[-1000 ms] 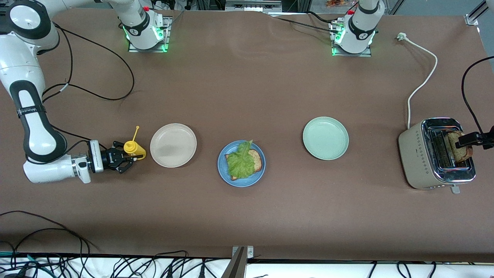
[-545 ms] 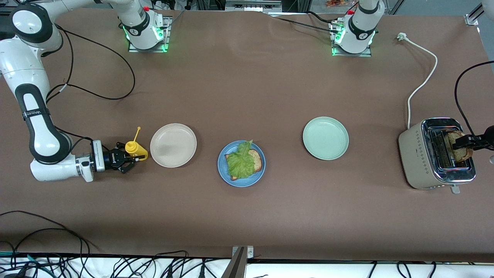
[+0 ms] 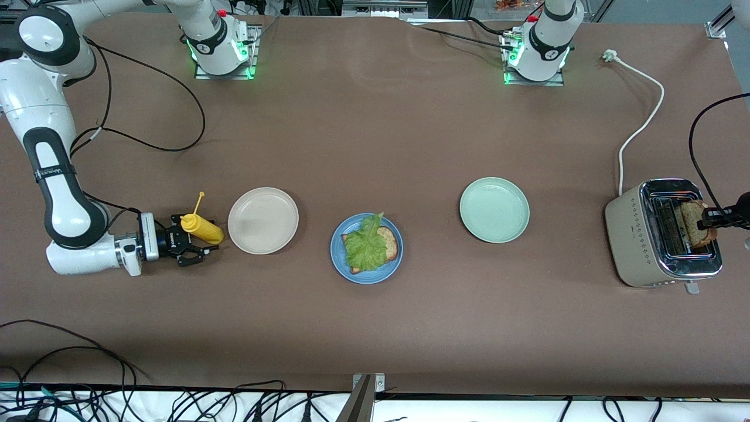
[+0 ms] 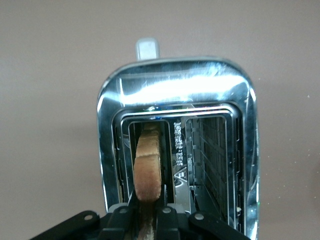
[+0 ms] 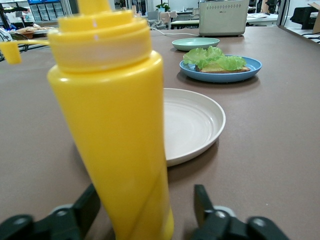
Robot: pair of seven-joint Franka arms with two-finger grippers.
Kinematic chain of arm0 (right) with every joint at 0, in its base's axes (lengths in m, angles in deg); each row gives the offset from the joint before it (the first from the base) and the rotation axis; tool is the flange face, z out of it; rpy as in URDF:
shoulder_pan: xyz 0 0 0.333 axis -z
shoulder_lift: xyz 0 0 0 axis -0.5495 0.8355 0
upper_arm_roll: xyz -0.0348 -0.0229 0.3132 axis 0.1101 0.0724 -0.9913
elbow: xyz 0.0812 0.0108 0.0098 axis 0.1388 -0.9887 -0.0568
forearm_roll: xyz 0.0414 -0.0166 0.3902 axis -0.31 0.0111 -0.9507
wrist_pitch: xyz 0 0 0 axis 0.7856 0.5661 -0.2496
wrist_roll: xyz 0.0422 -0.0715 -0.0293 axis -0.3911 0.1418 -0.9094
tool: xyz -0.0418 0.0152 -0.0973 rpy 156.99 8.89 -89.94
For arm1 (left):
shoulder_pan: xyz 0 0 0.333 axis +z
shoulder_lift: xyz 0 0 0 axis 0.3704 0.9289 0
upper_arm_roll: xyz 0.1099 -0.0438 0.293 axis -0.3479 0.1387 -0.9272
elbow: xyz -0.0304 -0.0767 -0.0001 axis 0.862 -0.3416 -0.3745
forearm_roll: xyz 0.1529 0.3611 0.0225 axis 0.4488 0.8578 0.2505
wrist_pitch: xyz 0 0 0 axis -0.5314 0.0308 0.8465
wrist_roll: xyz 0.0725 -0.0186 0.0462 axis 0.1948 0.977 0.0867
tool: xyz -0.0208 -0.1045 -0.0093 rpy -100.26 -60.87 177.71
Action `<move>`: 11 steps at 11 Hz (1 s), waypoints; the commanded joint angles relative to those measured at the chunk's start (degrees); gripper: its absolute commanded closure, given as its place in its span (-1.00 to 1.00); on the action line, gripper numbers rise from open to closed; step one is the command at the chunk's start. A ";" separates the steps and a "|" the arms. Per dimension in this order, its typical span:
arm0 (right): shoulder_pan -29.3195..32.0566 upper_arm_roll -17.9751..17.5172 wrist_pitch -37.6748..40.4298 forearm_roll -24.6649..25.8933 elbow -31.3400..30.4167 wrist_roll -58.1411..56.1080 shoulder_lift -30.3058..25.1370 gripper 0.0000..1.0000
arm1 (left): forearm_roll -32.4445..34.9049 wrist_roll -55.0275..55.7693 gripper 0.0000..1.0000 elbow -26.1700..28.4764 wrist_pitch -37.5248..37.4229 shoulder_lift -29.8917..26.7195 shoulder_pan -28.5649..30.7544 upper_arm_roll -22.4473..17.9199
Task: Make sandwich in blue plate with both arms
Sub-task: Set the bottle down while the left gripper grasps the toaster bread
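The blue plate (image 3: 338, 253) holds a brown bread slice (image 3: 390, 242) with a green lettuce leaf (image 3: 365, 247) on top. A second bread slice (image 3: 696, 223) stands in a slot of the toaster (image 3: 638, 234). My left gripper (image 3: 711, 218) is shut on its top edge. In the left wrist view the slice (image 4: 149, 162) rises between the black fingers (image 4: 121, 222). My right gripper (image 3: 196, 240) is open beside the beige plate (image 3: 263, 220), its jaws on either side of a tilted yellow squeeze bottle (image 3: 203, 229). One finger (image 5: 202, 200) stands apart from the bottle (image 5: 117, 130).
A pale green plate (image 3: 494, 210) sits between the blue plate and the toaster. The toaster's white cord (image 3: 641, 126) runs toward the left arm's base. Black cables (image 3: 146, 105) lie near the right arm. The right wrist view shows the beige plate (image 5: 192, 122) and blue plate (image 5: 247, 70).
My left gripper has closed on the bread slice in the toaster. My right gripper has opened and let go of the yellow bottle, which now leans over more.
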 commanded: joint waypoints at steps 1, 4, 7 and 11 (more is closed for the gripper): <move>0.36 -1.31 0.45 -0.45 1.28 0.10 0.76 -1.00 | -1.37 0.04 1.00 -3.17 -0.83 -1.08 -0.57 -0.44; 0.89 -0.01 2.38 0.52 2.34 -0.07 -1.17 -1.00 | -0.84 -0.22 1.00 -5.72 -3.46 -3.72 -0.92 -0.26; 1.59 0.27 4.57 5.96 3.91 0.62 -4.77 -1.00 | -1.02 -0.22 1.00 -11.78 -10.83 -4.52 -1.09 0.00; 1.50 -0.35 8.18 10.45 4.71 9.14 -11.18 -1.00 | -1.37 0.04 1.00 -12.93 -15.24 -6.88 -2.85 1.49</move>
